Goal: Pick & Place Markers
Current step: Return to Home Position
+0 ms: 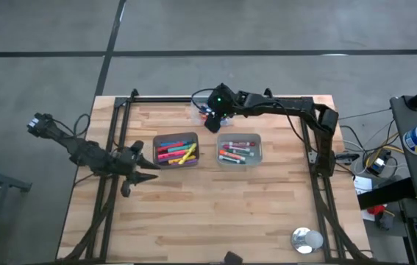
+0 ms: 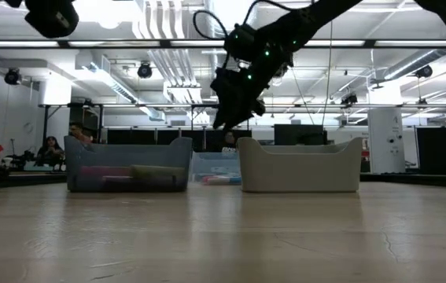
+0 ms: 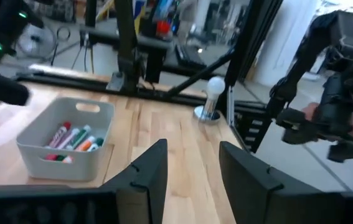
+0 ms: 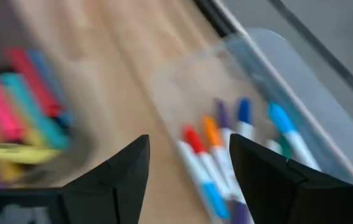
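My right gripper (image 1: 212, 123) (image 4: 188, 146) is open and hangs in the air over the far middle of the table, above a clear shallow tray (image 1: 199, 111) (image 4: 257, 74). In that tray lie white-barrelled markers (image 4: 216, 155) with red, orange, purple and blue caps. A dark grey bin (image 1: 176, 149) holds pink, yellow and teal markers (image 4: 14, 118). A light grey bin (image 1: 239, 149) (image 3: 64, 140) holds more markers (image 3: 73, 140). My left gripper (image 1: 151, 168) (image 3: 192, 149) is open, high above the table to the left of the dark bin, touching nothing.
A white bulb on a round silver base sits near the table's near right corner. Black frame rails (image 1: 120, 140) run along the left, right and far edges. Bare wood lies between the bins and the near edge. People sit in the room beyond (image 2: 49, 148).
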Robot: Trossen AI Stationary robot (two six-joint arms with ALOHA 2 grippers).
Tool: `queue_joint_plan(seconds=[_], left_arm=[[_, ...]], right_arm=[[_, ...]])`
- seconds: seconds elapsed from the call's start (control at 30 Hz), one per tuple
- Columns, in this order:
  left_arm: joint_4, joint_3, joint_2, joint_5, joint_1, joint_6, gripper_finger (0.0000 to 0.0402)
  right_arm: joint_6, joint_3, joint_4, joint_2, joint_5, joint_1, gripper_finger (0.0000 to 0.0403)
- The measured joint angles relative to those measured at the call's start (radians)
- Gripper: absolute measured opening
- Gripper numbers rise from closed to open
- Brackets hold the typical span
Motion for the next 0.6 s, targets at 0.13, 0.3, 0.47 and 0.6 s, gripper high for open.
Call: queue_joint_plan(seconds=[0.13,0.3,0.47,0.6], left_arm=[[0.037,-0.095,-0.116,0.004,0.000,0.028,0.0138],[0.050,-0.191,-0.274,0.032,0.000,0.040,0.0138],[0.107,-0.260,-0.399,0.137,0.002,0.052,0.0138],[0.083,-0.306,-0.475,0.123,0.005,0.081,0.0138]], right_arm=[[-0.033,-0.064,0.122,-0.054,-0.123,0.036,0.0207],[-0.060,-0.219,0.327,-0.169,-0.205,0.086,0.0194],[-0.071,-0.407,0.536,-0.305,-0.221,0.151,0.0187],[-0.067,-0.557,0.686,-0.437,-0.328,0.183,0.0187]])
